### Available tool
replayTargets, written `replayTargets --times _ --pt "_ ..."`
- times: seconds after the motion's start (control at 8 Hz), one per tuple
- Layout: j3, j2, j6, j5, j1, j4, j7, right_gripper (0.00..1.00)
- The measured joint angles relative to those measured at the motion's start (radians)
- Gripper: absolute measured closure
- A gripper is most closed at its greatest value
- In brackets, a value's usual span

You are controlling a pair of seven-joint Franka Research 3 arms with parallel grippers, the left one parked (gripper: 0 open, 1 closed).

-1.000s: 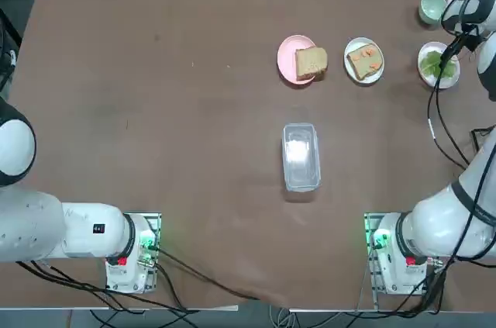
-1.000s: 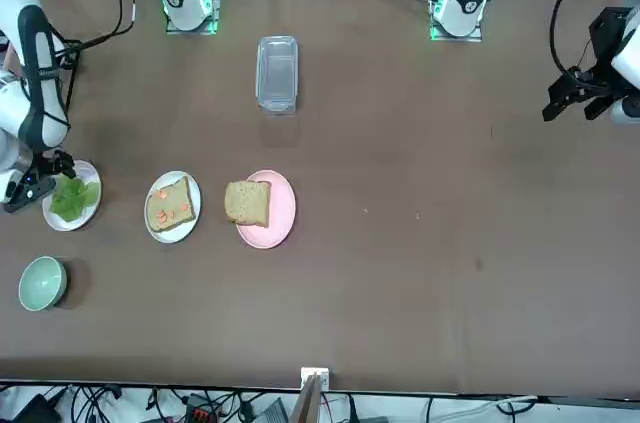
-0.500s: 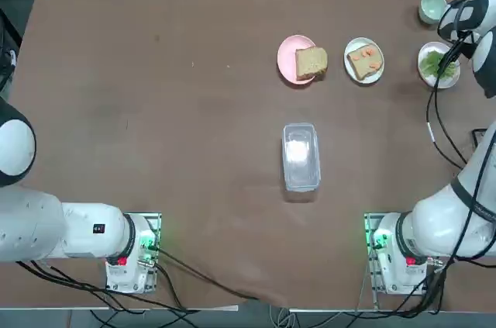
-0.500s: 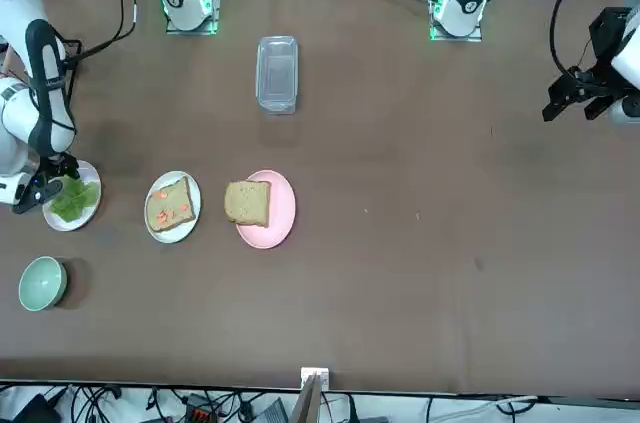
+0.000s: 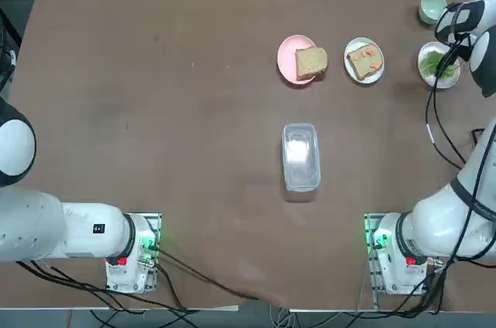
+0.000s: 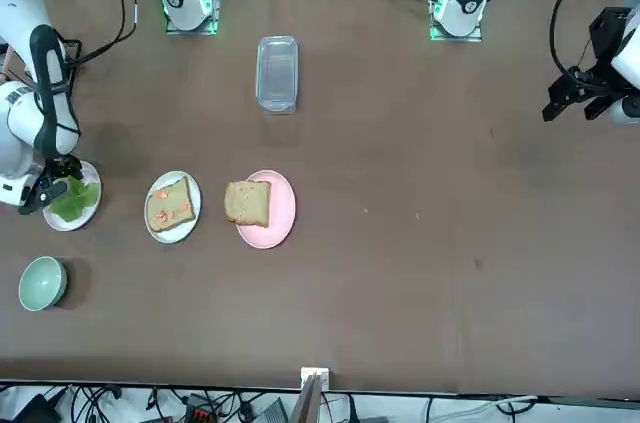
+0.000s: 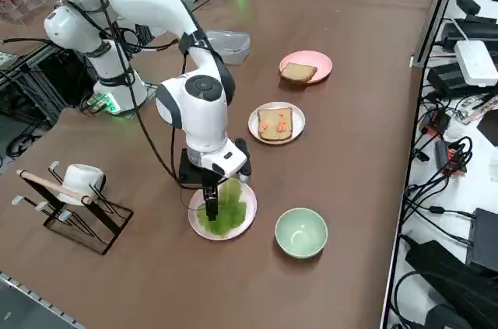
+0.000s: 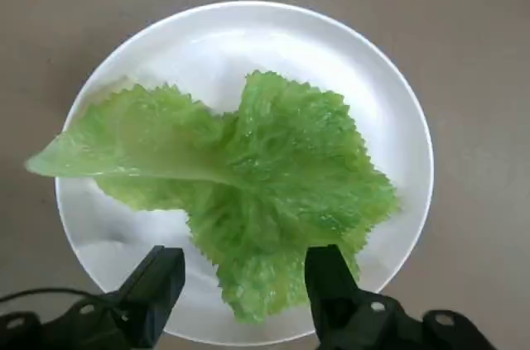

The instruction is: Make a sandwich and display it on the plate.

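Note:
The sandwich's parts lie apart. One tan bread slice rests on a pink plate. Another slice, dotted with orange bits, sits on a small white plate. A green lettuce leaf lies on a second white plate at the table's right end. My right gripper hangs low over that plate, open, its fingers on either side of the leaf's edge. In the right side view the gripper points straight down at the lettuce.
A pale green bowl stands beside the lettuce plate, toward the table's far edge. A clear lidded container lies mid-table. A mug rack with a white cup sits at the table's right end.
The right wrist has shifted a little over the lettuce plate and come lower. Its fingers have narrowed slightly. The bread, plates and container have not moved.

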State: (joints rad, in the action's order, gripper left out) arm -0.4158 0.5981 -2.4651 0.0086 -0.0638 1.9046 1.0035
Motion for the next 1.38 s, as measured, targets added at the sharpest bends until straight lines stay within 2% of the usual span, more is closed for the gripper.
replayTargets --times 0.12,0.5,0.62,0.75,1.0,1.12,1.38 --pt "0.0 0.003 -0.004 0.0 0.0 0.0 0.0 0.14" --pt "0.0 0.008 -0.015 0.0 0.0 0.0 0.0 0.31" --pt "0.0 0.01 -0.016 0.0 0.0 0.0 0.0 0.45" --pt "0.0 0.01 -0.017 0.0 0.0 -0.001 0.0 0.51" --pt "0.0 0.01 -0.02 0.0 -0.001 -0.018 0.0 0.9" --pt "-0.001 0.01 -0.02 0.0 -0.002 -0.027 -0.001 0.95" --pt "-0.002 0.006 -0.02 0.0 -0.003 -0.042 -0.001 0.95"
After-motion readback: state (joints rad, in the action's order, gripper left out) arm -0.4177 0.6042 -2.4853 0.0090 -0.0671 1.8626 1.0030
